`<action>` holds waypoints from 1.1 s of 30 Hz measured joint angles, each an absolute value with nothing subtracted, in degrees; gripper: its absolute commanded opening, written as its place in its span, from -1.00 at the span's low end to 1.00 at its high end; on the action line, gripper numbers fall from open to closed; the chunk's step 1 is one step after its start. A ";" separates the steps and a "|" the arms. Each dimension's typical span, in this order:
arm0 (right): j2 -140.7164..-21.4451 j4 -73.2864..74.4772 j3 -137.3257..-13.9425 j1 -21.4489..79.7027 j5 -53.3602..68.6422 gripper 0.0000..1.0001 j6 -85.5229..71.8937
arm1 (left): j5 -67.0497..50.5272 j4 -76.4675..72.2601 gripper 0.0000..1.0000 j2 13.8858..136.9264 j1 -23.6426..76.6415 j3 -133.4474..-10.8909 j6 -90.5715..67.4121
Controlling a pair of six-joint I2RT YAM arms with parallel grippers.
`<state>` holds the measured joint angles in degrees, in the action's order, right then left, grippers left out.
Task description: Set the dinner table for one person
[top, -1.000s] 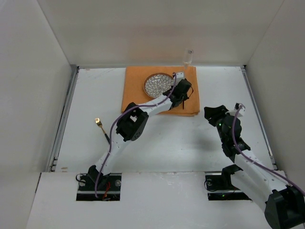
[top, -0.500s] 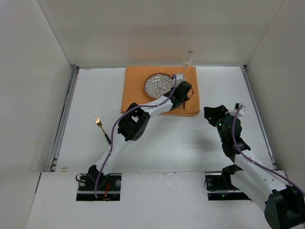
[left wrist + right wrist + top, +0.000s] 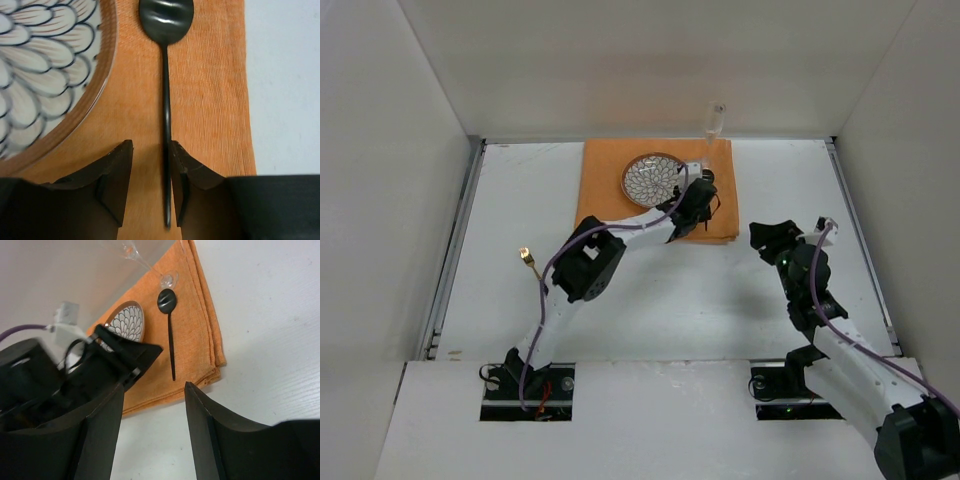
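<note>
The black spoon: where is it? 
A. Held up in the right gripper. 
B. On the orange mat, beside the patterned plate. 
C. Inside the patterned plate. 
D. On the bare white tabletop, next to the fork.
B: the left wrist view shows the black spoon lying on the orange mat, beside the patterned plate, not in it.

Left gripper [image 3: 150, 147] shifts slightly left toward the plate [image 3: 652, 178], left arm [image 3: 584, 266] elbow swings out leftward, black spoon [image 3: 165, 100] handle still pokes out below the gripper from above, apparently released onto the orange mat [image 3: 210, 100].
</note>
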<state>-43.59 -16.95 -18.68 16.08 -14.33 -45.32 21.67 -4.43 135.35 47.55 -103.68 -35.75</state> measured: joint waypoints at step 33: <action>-54.15 -19.00 -19.05 20.27 -10.35 0.16 -45.67 | 27.64 16.38 -0.16 60.75 15.27 -24.86 -43.83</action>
<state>-54.15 -19.00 -19.05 20.27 -10.35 -45.67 27.64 16.38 60.75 15.27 -24.86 -43.83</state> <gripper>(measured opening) 0.579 0.423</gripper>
